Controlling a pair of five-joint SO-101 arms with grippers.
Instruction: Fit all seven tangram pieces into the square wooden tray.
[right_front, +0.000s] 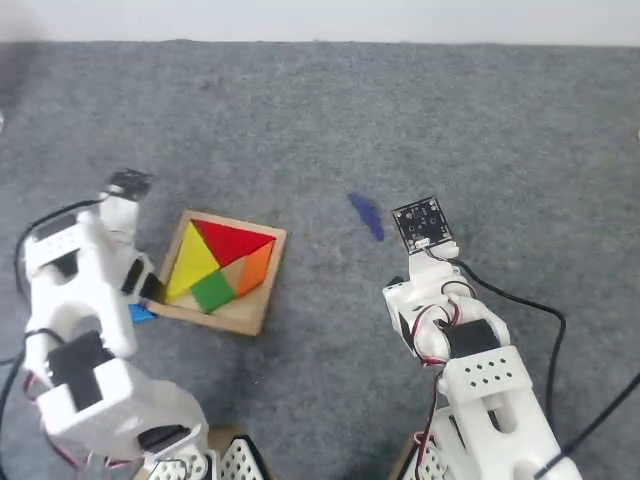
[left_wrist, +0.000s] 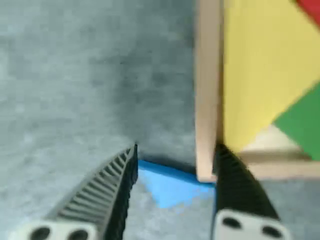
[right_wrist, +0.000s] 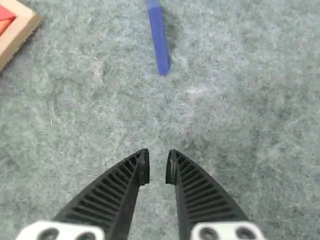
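The square wooden tray (right_front: 262, 300) lies left of centre and holds a red triangle (right_front: 232, 240), a yellow triangle (right_front: 192, 262), a green square (right_front: 212, 291) and an orange piece (right_front: 256, 268). My left gripper (left_wrist: 175, 162) is open at the tray's near-left corner (left_wrist: 206, 150), straddling a light blue piece (left_wrist: 170, 184) that lies on the carpet against the tray's outside. One finger (left_wrist: 235, 180) overlaps the tray corner. A dark blue piece (right_wrist: 158, 37) lies on the carpet ahead of my right gripper (right_wrist: 157, 166), which is all but shut, with only a thin gap and nothing in it.
Grey carpet (right_front: 330, 110) covers the whole table. In the high view the light blue piece (right_front: 140, 313) peeks out beside the left arm, and the dark blue piece (right_front: 366, 216) sits between the tray and the right arm (right_front: 450, 330).
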